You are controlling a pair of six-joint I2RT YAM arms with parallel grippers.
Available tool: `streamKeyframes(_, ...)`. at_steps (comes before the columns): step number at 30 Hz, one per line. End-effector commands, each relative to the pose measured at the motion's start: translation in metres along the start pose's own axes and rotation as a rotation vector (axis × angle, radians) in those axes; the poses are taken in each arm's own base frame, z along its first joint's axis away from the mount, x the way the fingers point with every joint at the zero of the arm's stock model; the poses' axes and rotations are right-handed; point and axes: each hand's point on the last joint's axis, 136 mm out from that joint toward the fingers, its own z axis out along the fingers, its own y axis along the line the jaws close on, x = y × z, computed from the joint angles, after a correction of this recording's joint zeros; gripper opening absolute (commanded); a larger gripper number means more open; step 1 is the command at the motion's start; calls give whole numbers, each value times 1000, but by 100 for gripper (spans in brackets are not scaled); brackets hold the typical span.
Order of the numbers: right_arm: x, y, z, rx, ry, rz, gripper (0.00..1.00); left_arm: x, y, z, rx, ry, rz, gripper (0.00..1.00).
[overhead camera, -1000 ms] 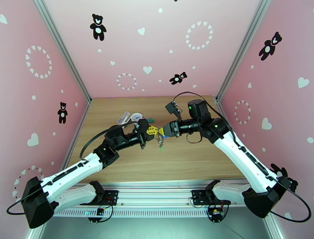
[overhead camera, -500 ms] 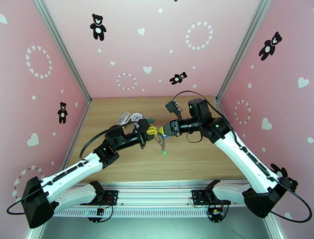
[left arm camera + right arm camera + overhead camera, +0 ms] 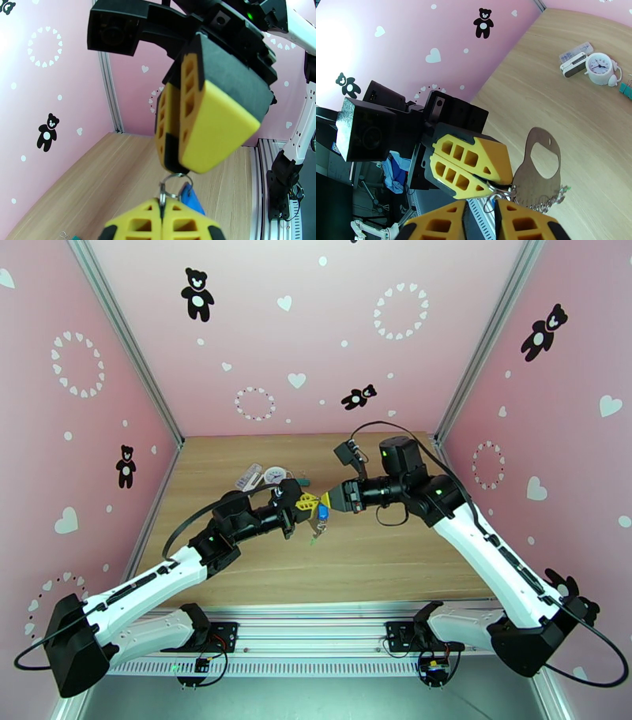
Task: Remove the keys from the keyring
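Note:
Both grippers meet above the middle of the table. My left gripper (image 3: 310,507) is shut on a small metal ring (image 3: 175,178) of the keyring. The blue-headed key (image 3: 322,512) hangs from that ring, just beside the left fingertips (image 3: 185,221). My right gripper (image 3: 326,498) comes in from the opposite side, its yellow fingers (image 3: 213,118) parted just short of the same ring. In the right wrist view the keyring's grey strap loop (image 3: 537,173) and its chain (image 3: 549,202) dangle below the left gripper (image 3: 501,184).
At the back left of the table stand a round white clock (image 3: 274,474), a small clear box (image 3: 249,475) and a teal binder clip (image 3: 300,477). Pink walls close in the left, back and right sides.
The dangling part of the keyring has swung up and left. A green piece that hung lower half a second ago is higher and further left, and the blue key now shows. The right fingers opened slightly.

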Motion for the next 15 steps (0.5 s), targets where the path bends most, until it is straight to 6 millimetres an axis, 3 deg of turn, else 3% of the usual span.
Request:
streamKeyframes(1,-5,0,3,7,7,-15,25,-18,1,2,-2,-39,30,0)
streamKeyframes(6,-11,0,3,35,-6,-23,25,-15,1,3,-2,-33,23,0)
streamKeyframes(15,-1,-12,4,95,36,5,19,-9,6,4,-31,-9,23,0)
